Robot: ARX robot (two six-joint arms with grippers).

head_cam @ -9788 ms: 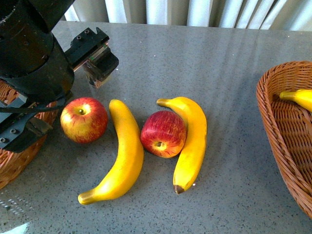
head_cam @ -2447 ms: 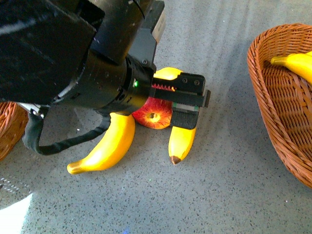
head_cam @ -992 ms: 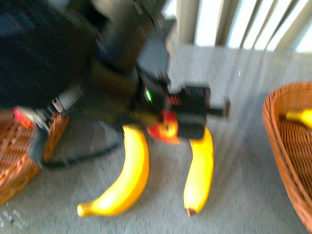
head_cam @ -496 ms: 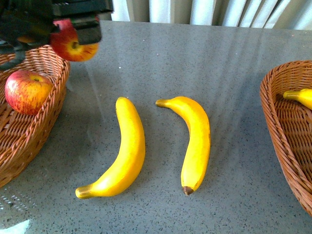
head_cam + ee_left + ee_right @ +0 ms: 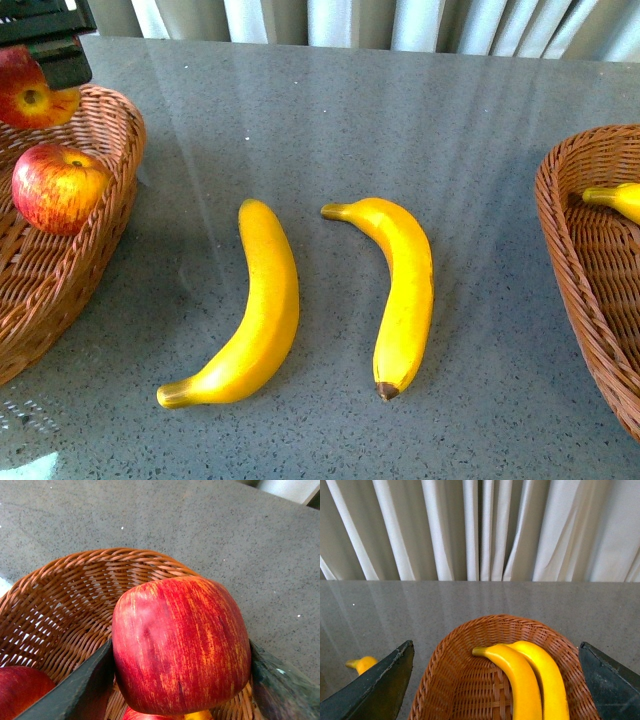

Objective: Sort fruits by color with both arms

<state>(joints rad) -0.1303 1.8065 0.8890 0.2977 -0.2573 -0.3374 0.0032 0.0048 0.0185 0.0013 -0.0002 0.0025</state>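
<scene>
Holding a red apple (image 5: pixel 175 630) above the left wicker basket (image 5: pixel 75 590): the left gripper (image 5: pixel 180 652) has its dark fingers (image 5: pixel 75 690) pressed on opposite flanks of the fruit. The clamp looks firm. The apple is clear of the weave and not yet let go.

- The basket sits at the table's (image 5: pixel 480 120) left edge, toward the far-left corner.
- A second apple (image 5: pixel 58 187) lies inside it. Reds collect here, which explains the carry to this spot.
- The red apple hangs over the basket's far end, beside the second apple, not over it.
- Judgement: the release is the step in hand. The drop is short, but a round fruit may roll against the other.

Left arm pose: the front view shows only the gripper block, at the far-left corner above the basket rim. Its wrist camera looks down into the weave, so the gripper is angled downward. The rest of the arm is out of frame.

Right gripper (image 5: pixel 496 647): the fingers are spread wide with nothing between them.

- It hovers over the right wicker basket (image 5: pixel 445 680) at the table's right edge.
- A pair of bananas (image 5: pixel 520 685) lies there side by side, so this is the yellow bin.
- This arm is absent from the front view.

Unsorted fruit: the left banana (image 5: pixel 255 310) and right banana (image 5: pixel 400 290) lie on bare table between the baskets. They are apart, roughly parallel, and run from far to near. Judgement: both are work for the right arm.
</scene>
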